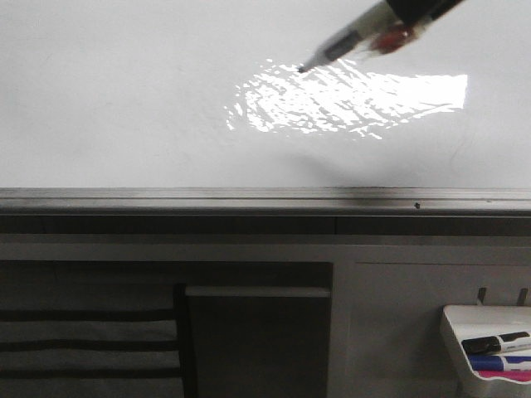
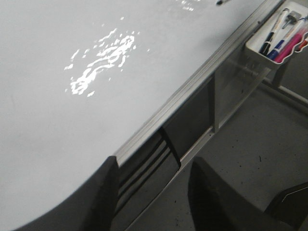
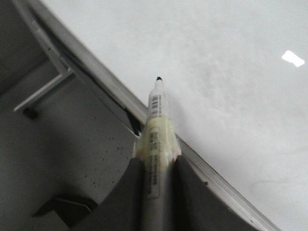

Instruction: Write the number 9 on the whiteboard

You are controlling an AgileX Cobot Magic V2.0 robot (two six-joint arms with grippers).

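The whiteboard (image 1: 124, 99) is a glossy pale board with a bright glare patch and a metal rail (image 1: 249, 199) along its lower edge. No number 9 shows on it. My right gripper (image 3: 155, 161) is shut on a marker (image 3: 156, 125); in the front view the marker (image 1: 348, 37) comes in from the top right, its black tip (image 1: 303, 69) at or just above the board by the glare. My left gripper (image 2: 151, 192) is open and empty, over the rail (image 2: 192, 82) at the board's lower edge. The whiteboard also fills part of the left wrist view (image 2: 48, 57) and the right wrist view (image 3: 231, 72).
A small white tray (image 1: 489, 332) with black, blue and pink markers hangs below the board at the right; it also shows in the left wrist view (image 2: 279, 33). Under the rail are a dark frame and panels (image 1: 257, 340), with grey floor (image 2: 250, 144) beneath.
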